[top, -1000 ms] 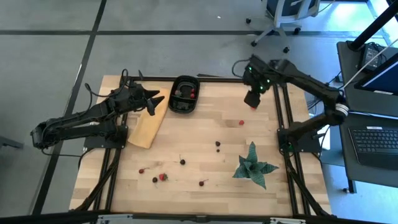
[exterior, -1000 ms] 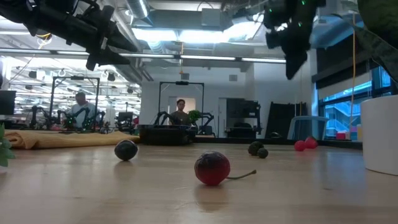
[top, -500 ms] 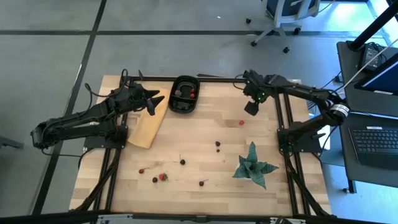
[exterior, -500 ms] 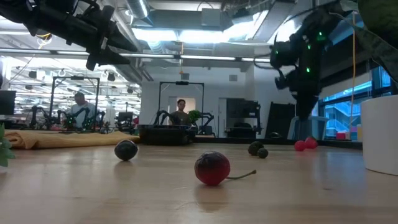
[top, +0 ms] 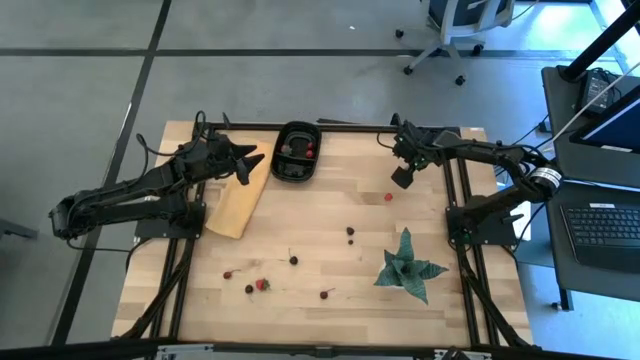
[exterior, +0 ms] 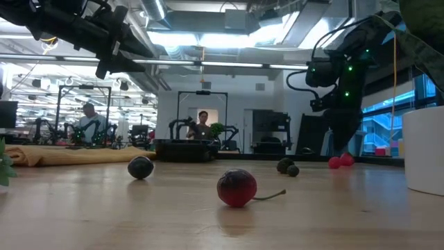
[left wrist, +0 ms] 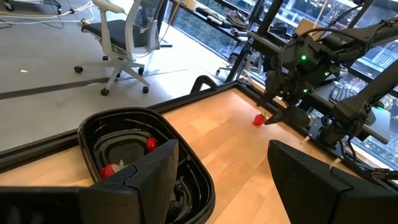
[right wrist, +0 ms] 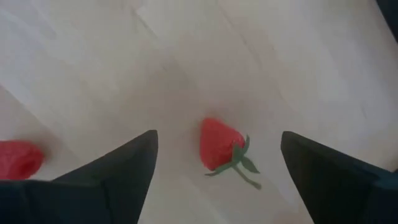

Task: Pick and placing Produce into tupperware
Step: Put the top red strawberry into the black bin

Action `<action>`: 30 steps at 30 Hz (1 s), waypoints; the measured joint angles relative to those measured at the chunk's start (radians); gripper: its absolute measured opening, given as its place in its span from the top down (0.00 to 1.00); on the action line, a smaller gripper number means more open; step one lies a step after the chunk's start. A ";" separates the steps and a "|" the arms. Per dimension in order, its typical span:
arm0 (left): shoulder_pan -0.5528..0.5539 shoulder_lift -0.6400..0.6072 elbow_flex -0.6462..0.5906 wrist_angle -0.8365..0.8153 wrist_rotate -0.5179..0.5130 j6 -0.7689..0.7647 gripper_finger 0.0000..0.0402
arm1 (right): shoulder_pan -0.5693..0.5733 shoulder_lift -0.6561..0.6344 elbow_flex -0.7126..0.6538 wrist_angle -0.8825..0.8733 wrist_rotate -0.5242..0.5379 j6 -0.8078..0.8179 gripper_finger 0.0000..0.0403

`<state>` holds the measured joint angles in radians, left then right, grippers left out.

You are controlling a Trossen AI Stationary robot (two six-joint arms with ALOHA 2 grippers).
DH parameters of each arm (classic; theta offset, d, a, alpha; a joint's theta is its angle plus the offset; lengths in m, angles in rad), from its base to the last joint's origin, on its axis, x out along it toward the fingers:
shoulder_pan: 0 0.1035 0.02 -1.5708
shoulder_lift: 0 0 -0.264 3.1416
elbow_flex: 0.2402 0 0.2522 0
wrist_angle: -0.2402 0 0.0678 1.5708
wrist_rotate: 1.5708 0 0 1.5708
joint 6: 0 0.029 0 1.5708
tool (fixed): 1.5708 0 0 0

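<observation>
The black tupperware (top: 296, 152) stands at the table's far edge with red fruits inside (left wrist: 151, 144). My right gripper (top: 400, 179) points steeply down, open, low over a red strawberry (right wrist: 219, 144); its fingers stand on either side of it without touching. A second red strawberry (right wrist: 18, 159) lies just outside one finger. More produce lies scattered toward the near side: dark berries (top: 350, 233), a strawberry (top: 262, 284), a cherry (exterior: 236, 187). My left gripper (top: 250, 160) hangs open beside the tupperware, above the tan cloth's far end.
A tan folded cloth (top: 237, 202) lies at the far left. A green spiky plant in a white pot (top: 408, 266) stands at the near right. Black frame rails (top: 460, 215) run along both table sides. Bare wood lies between the tupperware and the strawberry.
My right gripper has come down from well above the table toward the strawberry near the far right and has tipped to point more steeply down. The produce has stayed where it was.
</observation>
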<state>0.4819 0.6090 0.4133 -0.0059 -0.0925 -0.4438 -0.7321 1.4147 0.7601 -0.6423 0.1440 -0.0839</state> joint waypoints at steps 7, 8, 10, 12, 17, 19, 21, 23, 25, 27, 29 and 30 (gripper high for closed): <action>0.000 0.000 0.000 0.000 0.000 -0.002 0.40 | -0.002 0.026 0.000 0.023 0.022 0.010 0.15; 0.000 0.000 0.000 0.000 0.000 -0.003 0.40 | -0.002 0.038 0.000 0.022 0.022 0.018 0.15; 0.000 0.000 0.000 0.000 0.000 -0.003 0.40 | -0.003 0.064 0.000 0.022 0.022 0.021 0.15; 0.000 0.000 0.000 0.000 0.000 -0.003 0.40 | -0.004 0.091 0.000 0.022 0.023 0.023 0.15; 0.000 0.000 0.000 0.000 0.000 -0.022 0.40 | -0.004 0.158 0.004 0.020 0.021 0.025 0.16; 0.000 0.000 0.000 0.000 0.000 -0.025 0.40 | -0.004 0.181 0.006 0.018 0.018 0.025 0.17; 0.000 0.000 0.000 0.000 0.000 -0.026 0.40 | -0.004 0.196 0.008 0.012 0.016 0.023 0.19; 0.000 0.000 0.000 0.000 0.000 -0.026 0.40 | -0.004 0.199 0.008 0.012 0.012 0.025 0.22; 0.000 0.000 0.000 0.000 0.000 -0.026 0.40 | -0.004 0.198 0.007 0.011 0.011 0.028 0.26; 0.000 0.000 0.000 0.000 0.000 -0.026 0.40 | -0.003 0.191 0.005 0.010 0.008 0.029 0.31; 0.000 0.000 0.000 0.000 0.000 -0.025 0.40 | -0.003 0.186 0.003 0.010 0.006 0.031 0.35; 0.000 0.000 0.000 0.000 0.000 -0.026 0.40 | -0.003 0.184 0.003 0.009 0.005 0.031 0.38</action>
<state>0.4816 0.6090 0.4133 -0.0063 -0.0924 -0.4694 -0.7349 1.5987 0.7628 -0.6328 0.1486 -0.0528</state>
